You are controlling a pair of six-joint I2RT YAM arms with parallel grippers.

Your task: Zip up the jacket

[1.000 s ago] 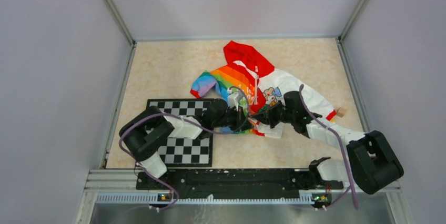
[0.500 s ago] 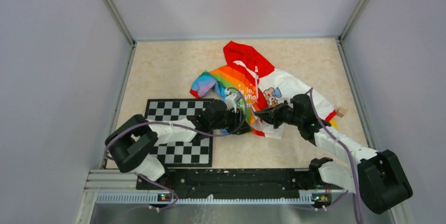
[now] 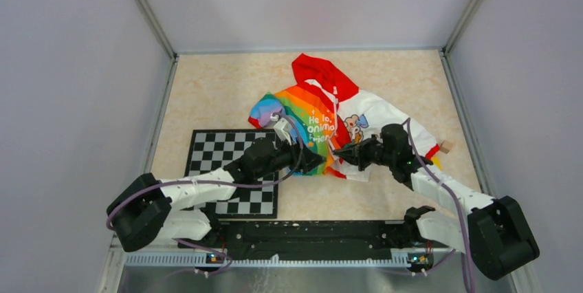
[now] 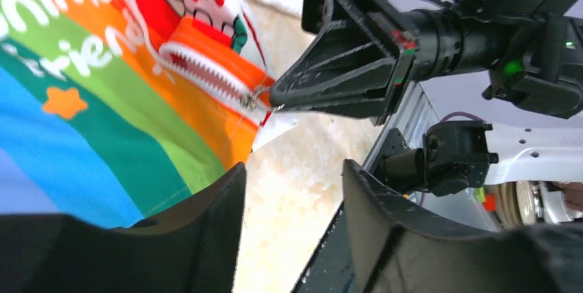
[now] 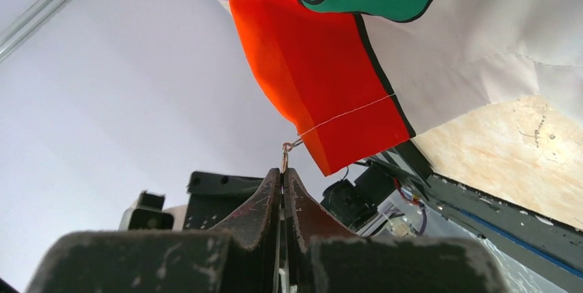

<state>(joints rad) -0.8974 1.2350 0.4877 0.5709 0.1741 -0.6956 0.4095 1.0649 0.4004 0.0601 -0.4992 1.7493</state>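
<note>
Moved since a second ago (left arm): drawn back toward the near-left, elbow swung out past the checkerboard mat (image 3: 227, 145); jaws gone from pressed together to spread.
Left arm pose: stretched low across the mat, wrist aimed at the bottom hem of the jacket (image 3: 313, 111).
Left gripper (image 3: 313, 162): spread, holding nothing, just short of the rainbow hem.
Right arm pose: reaching in from the near-right, forearm angled toward the centre.
Right gripper (image 3: 342, 150): pressed together, pinching the zipper pull (image 5: 284, 154) at the hem.
Lie of jacket: spread on the table (image 3: 206, 87), red hood at the far side, rainbow half left, white half right.
</note>
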